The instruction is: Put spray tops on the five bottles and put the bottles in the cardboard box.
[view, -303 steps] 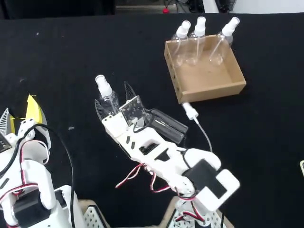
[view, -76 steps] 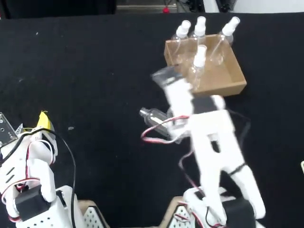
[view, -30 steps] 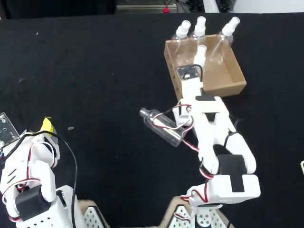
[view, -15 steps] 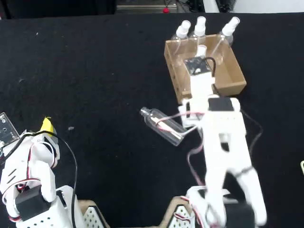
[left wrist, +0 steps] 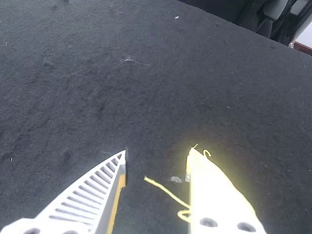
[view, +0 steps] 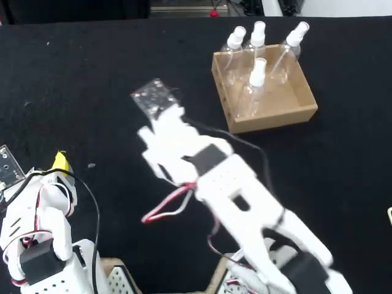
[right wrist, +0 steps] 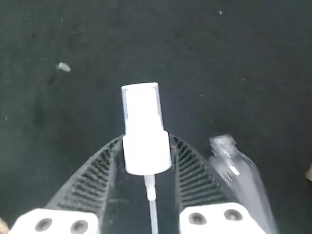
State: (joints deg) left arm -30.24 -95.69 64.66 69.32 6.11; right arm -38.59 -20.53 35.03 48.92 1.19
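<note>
My right gripper [right wrist: 146, 139] is shut on a white spray top [right wrist: 144, 122], its thin tube running back between the fingers. A clear bottle [right wrist: 236, 168] without a top lies blurred on the black table just beside it. In the high view the right arm [view: 214, 168] stretches left across the middle of the table. The cardboard box [view: 288, 110] at the back right holds three capped bottles [view: 257, 37] along its far wall and one more capped bottle [view: 254, 82] in front of them. My left gripper [left wrist: 156, 153] is open over bare cloth at the near left.
The left arm [view: 37, 208] stands at the front left corner, its yellow-taped finger [view: 59, 161] pointing away from it. Black cloth [view: 92, 73] covers the whole table. Chairs and room clutter lie beyond the far edge.
The right arm left the fourth capped bottle in the box, pulled out and swung left across the table. It now covers the lying bottle in the high view. The left arm moved down.
</note>
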